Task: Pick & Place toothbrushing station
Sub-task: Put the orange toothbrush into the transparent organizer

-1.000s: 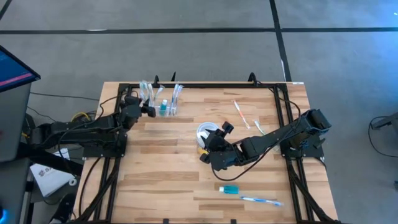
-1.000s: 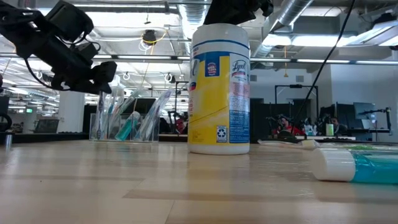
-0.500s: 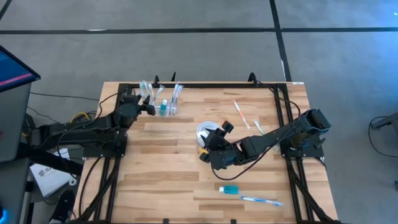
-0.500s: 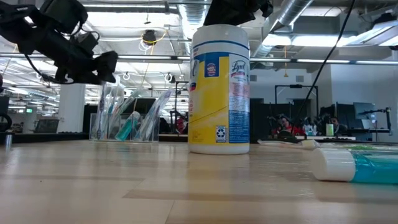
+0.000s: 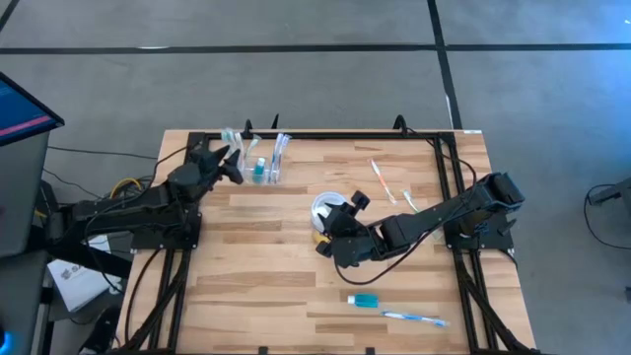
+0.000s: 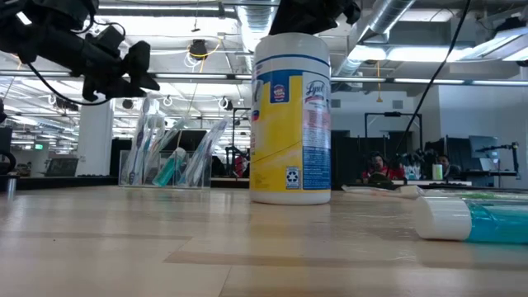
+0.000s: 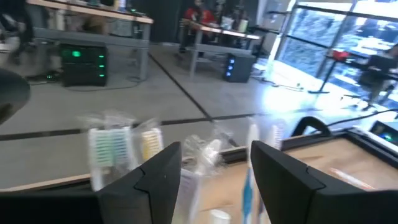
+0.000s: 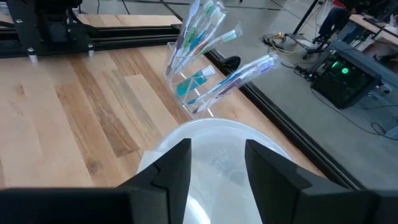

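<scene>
left gripper (image 5: 235,164) lifted, backed off a bit, jaws open, empty, station (image 5: 254,158) untouched. right gripper (image 5: 342,211) open over tub (image 5: 326,213). no grab yet.

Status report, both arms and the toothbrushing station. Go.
Left gripper open, raised beside the toothbrushing station, not gripping. Right gripper open above the white-topped tub. Station upright at table's far edge, path clear.

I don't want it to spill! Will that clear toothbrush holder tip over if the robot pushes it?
Probably, yes. The toothbrushing station looks like thin clear plastic, so likely light. Its toothbrushes lean out above the rim, so it seems top-heavy.
</scene>
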Motion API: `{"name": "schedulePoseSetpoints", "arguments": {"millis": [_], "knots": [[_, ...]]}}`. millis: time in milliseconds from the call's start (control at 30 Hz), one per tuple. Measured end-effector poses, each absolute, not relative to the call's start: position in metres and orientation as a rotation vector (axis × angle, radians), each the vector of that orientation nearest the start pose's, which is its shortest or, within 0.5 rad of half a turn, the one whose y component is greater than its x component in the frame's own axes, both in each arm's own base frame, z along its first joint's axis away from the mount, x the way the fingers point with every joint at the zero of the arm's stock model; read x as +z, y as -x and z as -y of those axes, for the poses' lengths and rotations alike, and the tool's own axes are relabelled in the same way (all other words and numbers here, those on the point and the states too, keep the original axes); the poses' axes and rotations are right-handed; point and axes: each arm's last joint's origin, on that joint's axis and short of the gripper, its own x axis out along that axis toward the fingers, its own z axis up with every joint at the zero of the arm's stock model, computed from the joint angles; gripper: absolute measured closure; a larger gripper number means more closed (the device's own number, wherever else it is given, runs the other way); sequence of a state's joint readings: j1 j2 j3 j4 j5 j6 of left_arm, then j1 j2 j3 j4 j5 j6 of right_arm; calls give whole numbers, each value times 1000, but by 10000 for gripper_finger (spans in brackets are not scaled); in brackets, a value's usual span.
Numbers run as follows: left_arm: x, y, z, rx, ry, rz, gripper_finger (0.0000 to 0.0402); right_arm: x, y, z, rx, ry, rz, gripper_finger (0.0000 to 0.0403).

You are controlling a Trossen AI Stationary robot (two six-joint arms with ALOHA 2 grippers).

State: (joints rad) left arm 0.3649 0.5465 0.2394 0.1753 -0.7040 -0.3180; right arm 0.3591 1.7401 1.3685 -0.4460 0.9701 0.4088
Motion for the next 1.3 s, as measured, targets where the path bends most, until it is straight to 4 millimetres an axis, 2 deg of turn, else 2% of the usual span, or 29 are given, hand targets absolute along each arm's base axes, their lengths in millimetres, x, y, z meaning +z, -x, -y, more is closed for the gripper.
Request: {"name": "schedulePoseSetpoints", "arguments": {"millis": [267,533,667,900,1100,1300], "knots": [[214,-122,-61,1012,263,46,222,271,-355,-118,-653,143,-506,263],[220,-123,-60,996,252,94,222,272,-359,-108,-691,183,-502,268],[220,-123,-60,988,252,93,225,281,-363,-103,-699,189,-491,264],[220,-124,-60,977,254,100,226,297,-363,-109,-710,249,-462,251],[227,-124,-58,887,228,143,226,318,-343,-109,-744,262,-429,243],[234,-126,-56,790,205,185,232,329,-317,-97,-789,208,-474,241]]}}
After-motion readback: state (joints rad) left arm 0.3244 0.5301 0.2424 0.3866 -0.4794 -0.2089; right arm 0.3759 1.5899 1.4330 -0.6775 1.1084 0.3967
